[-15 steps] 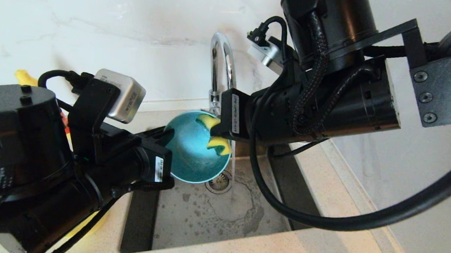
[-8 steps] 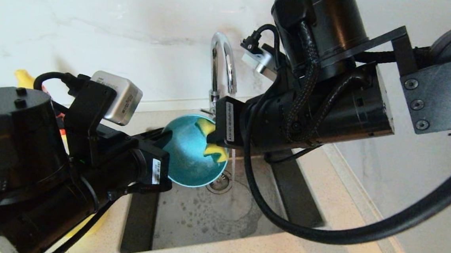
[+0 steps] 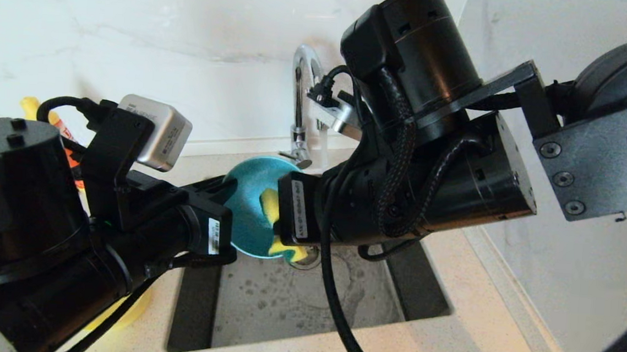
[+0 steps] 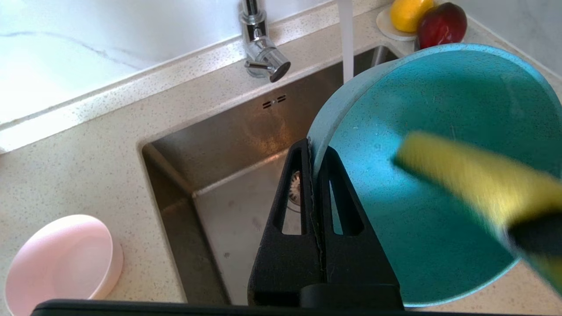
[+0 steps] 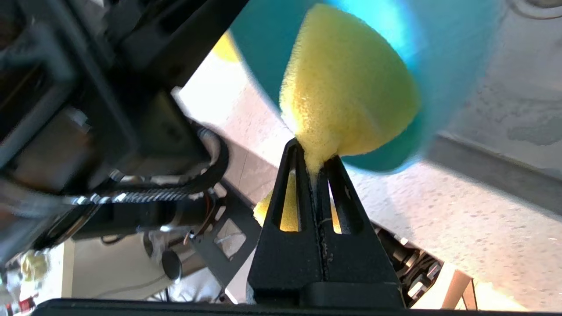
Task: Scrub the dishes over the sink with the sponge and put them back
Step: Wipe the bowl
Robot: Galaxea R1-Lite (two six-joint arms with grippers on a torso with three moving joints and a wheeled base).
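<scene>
We see the bowl (image 3: pixel 245 215) held on edge over the sink (image 3: pixel 282 301), just in front of the tap (image 3: pixel 302 103), with the left gripper (image 4: pixel 314 153) on its rim and the sponge (image 5: pixel 347 92) inside it. The right gripper (image 5: pixel 317 160) reaches in from the right. Another bowl (image 4: pixel 61 259) sits on the counter (image 4: pixel 66 166) beside the sink.

White marble wall (image 3: pixel 136 31), speckled beige countertop (image 3: pixel 445 340), bright glare

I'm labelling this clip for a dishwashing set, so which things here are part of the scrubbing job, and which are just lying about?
In the job:
- blue bowl, clamped at its rim by the left gripper
- sponge, pinched in the right gripper, inside the blue bowl
- sink, tap running
- pink bowl, on the counter

Lying about:
- saucer holding a yellow fruit and a red fruit
</scene>
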